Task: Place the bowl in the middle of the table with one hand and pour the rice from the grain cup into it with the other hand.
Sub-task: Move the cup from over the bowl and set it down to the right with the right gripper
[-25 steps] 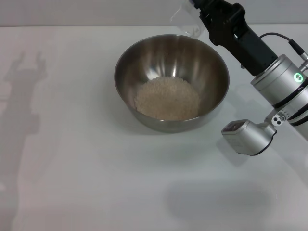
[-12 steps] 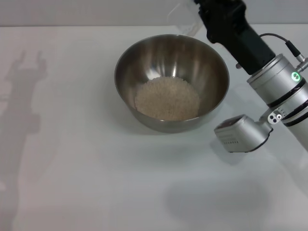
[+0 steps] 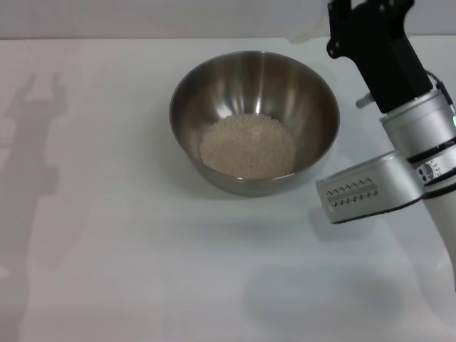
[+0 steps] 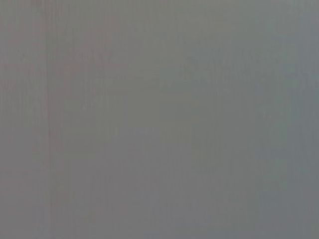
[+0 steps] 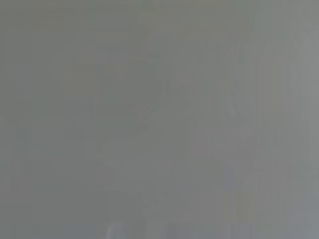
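Observation:
The steel bowl (image 3: 254, 121) stands on the white table (image 3: 128, 235), a little behind its middle. A heap of rice (image 3: 247, 145) lies in the bottom of the bowl. My right gripper (image 3: 336, 16) is at the picture's top edge, behind and to the right of the bowl's rim. It holds the clear grain cup (image 3: 305, 31), of which only a faint part shows beside the black gripper. The left gripper is out of view. Both wrist views show only flat grey.
My right arm's silver forearm and wrist camera housing (image 3: 363, 192) hang over the table to the right of the bowl. A shadow of an arm (image 3: 32, 142) falls on the table's left side.
My right gripper has swung the cup up and to the right, away from over the bowl's far rim. The forearm has turned. The bowl and rice have not moved.

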### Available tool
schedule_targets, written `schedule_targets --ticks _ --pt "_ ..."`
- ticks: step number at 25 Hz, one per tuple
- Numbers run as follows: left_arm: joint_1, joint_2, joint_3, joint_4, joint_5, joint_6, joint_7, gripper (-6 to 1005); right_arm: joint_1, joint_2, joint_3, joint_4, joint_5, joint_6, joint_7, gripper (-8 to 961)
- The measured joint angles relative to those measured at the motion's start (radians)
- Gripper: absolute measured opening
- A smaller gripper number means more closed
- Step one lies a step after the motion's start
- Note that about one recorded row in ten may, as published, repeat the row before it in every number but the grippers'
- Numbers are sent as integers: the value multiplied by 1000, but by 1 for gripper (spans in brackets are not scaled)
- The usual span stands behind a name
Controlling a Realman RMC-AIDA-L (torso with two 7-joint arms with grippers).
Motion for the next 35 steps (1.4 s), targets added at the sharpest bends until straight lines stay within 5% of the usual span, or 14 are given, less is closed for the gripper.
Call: schedule_targets --ticks 9,17,35 --pt "3 1 0 -2 5 5 -2 407 -78 3 55 64 3 30 293 24" --pt "13 3 7 -3 8 4 -3 407 -178 3 154 204 174 27 406 26" --pt "41 1 55 -34 9 -2 -3 407 -220 -1 155 100 371 127 877 29"
